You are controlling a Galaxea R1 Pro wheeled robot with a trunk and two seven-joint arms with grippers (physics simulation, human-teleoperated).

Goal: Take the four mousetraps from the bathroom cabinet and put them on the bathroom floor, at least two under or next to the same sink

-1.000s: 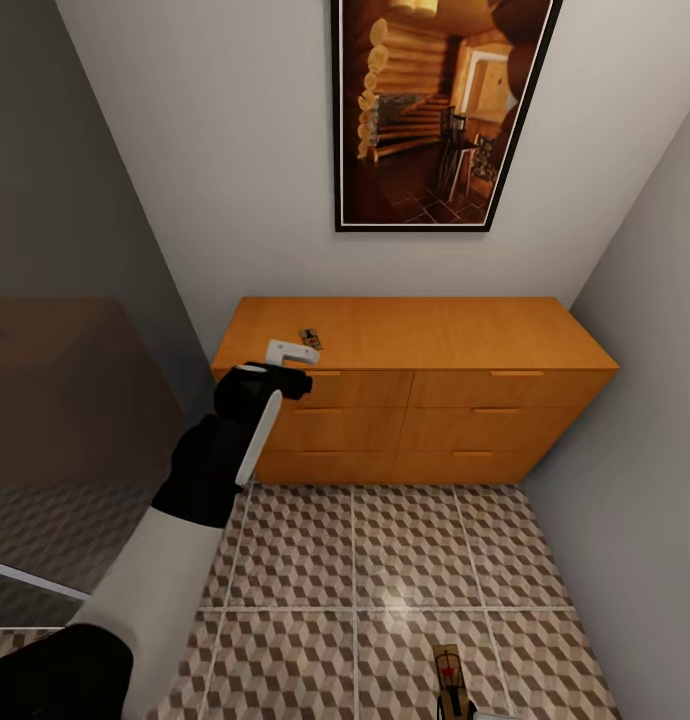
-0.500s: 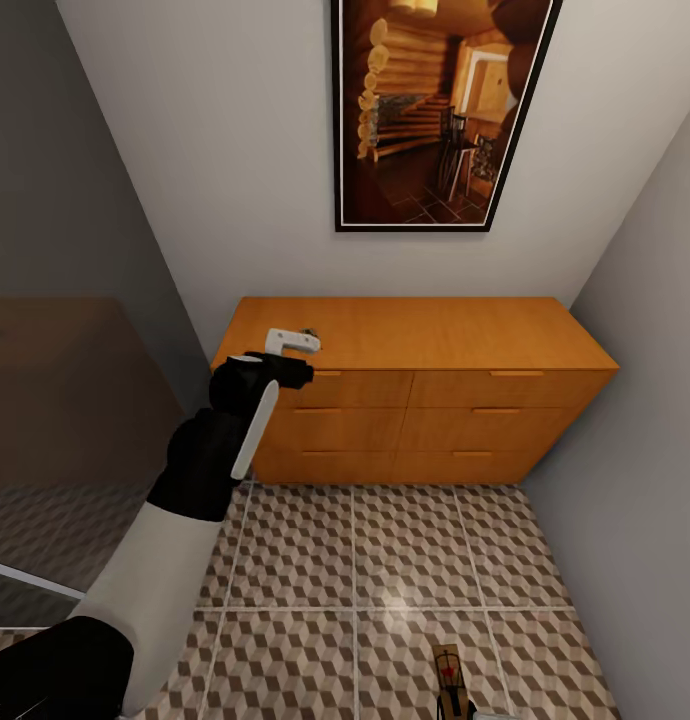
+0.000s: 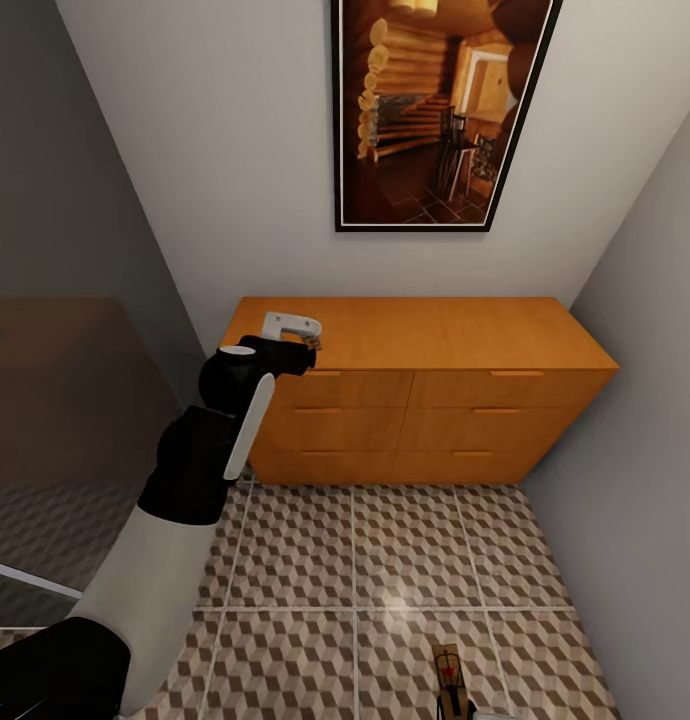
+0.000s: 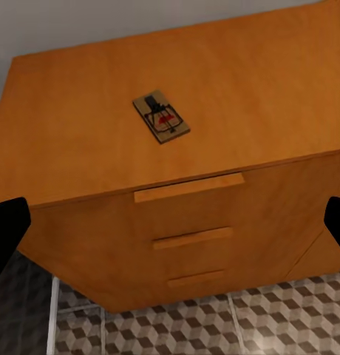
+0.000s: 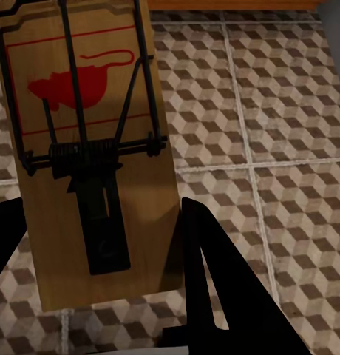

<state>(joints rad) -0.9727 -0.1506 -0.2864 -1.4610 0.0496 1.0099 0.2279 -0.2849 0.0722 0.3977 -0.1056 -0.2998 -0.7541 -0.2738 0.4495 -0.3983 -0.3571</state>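
While the left hand (image 3: 307, 338) hovers wide open over the cabinet (image 3: 425, 335), touching nothing, it should descend squarely onto the mousetrap (image 4: 161, 116) near the top's front left corner; the right hand (image 5: 103, 251) grips another mousetrap (image 5: 89, 148) above the bathroom floor (image 5: 273, 111).

My left arm reaches forward and up from the lower left of the head view, white forearm running into the black wrist, with my left gripper (image 3: 307, 338) at the far end under its white bracket. In the left wrist view its two dark fingertips (image 4: 9, 225) sit at opposite edges, spread wide with nothing between them. My right gripper (image 5: 103, 244) has its black fingers (image 5: 214, 288) pressed against both sides of a mousetrap (image 5: 92, 148).
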